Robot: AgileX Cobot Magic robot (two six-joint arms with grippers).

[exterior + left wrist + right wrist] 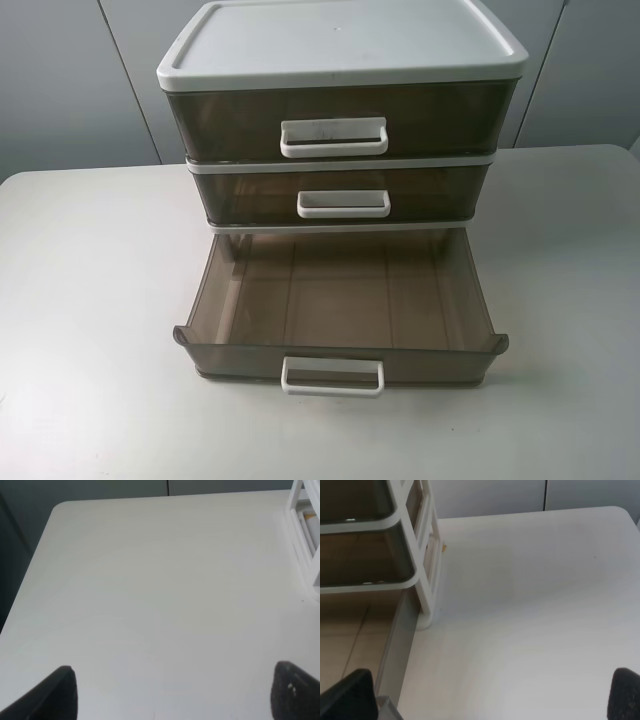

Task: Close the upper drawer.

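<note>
With the left gripper point(175, 695) and right gripper point(485, 695) held wide open and empty above the table point(80, 300), the approach is judged not yet begun, and the upper drawer point(340, 108), at upper centre and seemingly flush with the frame, remains to be reached and pushed squarely at its white handle point(334, 137).

1. We saw a white table point(90, 300) with rounded corners carrying the whole scene.
2. One thing stood directly on it: a drawer unit point(340, 45) with a white frame and a white lid, set toward the far edge, about midway across.
3. Its bottom drawer point(340, 300) was pulled out toward the near edge, low over the tabletop.
4. In the right wrist view, the unit's white corner post point(426, 600) met the table surface.
</note>
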